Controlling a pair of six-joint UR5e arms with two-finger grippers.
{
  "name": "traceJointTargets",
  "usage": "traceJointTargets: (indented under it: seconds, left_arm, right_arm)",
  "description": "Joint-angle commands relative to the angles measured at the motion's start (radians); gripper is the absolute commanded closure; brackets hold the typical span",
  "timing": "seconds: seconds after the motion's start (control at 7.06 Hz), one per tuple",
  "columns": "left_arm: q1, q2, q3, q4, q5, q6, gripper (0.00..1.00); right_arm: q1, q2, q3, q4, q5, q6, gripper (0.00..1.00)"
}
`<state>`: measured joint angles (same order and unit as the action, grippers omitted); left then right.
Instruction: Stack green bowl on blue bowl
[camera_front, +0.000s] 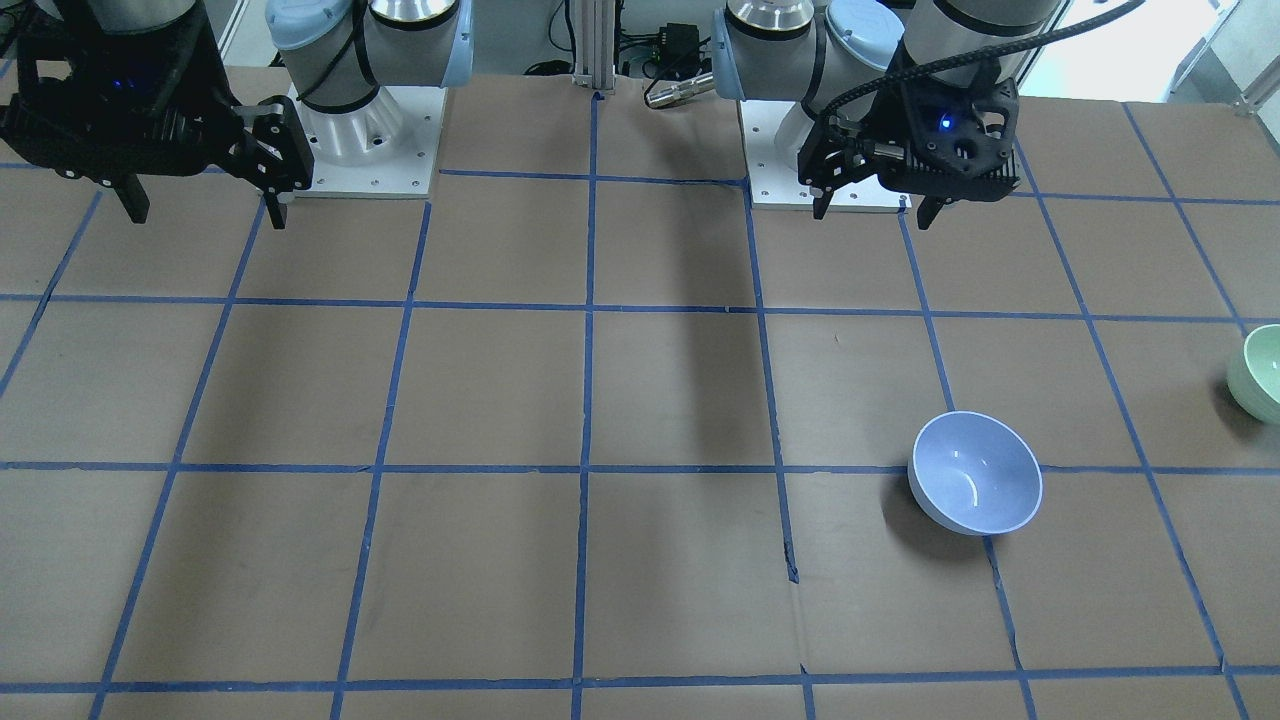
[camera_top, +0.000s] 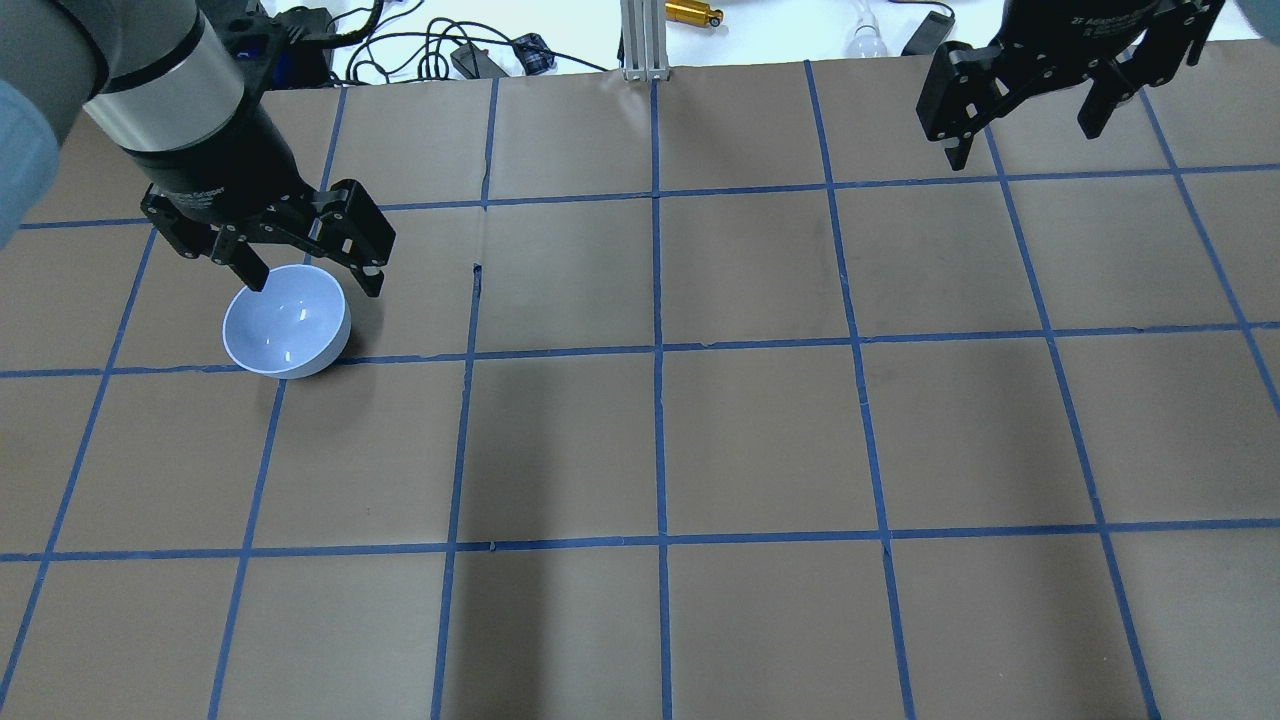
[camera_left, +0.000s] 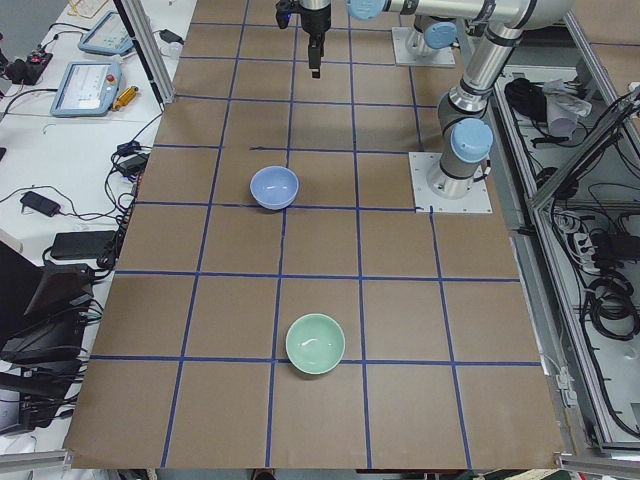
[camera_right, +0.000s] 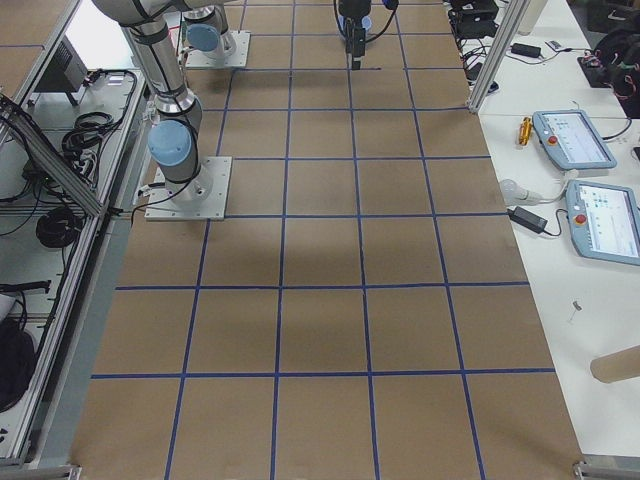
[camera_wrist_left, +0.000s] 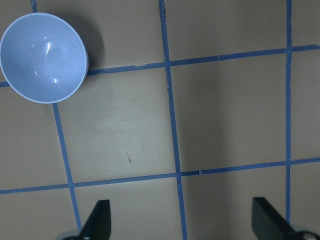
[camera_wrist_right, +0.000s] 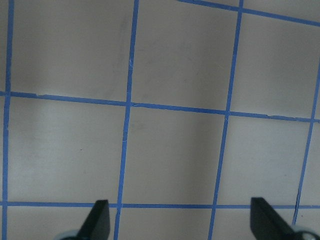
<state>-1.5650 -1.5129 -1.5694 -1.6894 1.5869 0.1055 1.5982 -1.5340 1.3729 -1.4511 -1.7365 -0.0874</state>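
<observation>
brown taped table (camera_front: 480, 390) holds a glossy green bowl (camera_left: 315, 343) and blue bowl (camera_front: 975, 473).

- The green bowl (camera_left: 316, 343): glossy pale mint, upright and empty, standing alone on the bench (camera_left: 400, 320) near its end on the robot's left.
- The blue bowl (camera_left: 274, 187): glossy periwinkle with a white rim, upright and empty, well apart from the green bowl, farther along the bench.
</observation>
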Motion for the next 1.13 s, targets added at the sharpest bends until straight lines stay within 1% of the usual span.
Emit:
traceJointTargets:
  seconds: [0.0, 0.99]
  left_arm:
    - [-0.001, 0.002, -0.001, -0.001, -0.001, 0.002, 0.0]
    - [0.0, 0.011, 0.0, 0.002, -0.004, 0.0, 0.0]
  right_arm:
    - [0.0, 0.0, 0.0, 0.0, 0.0, 0.0, 0.0]
    - [-0.001, 0.0, 0.0, 0.0, 0.0, 0.0, 0.0]
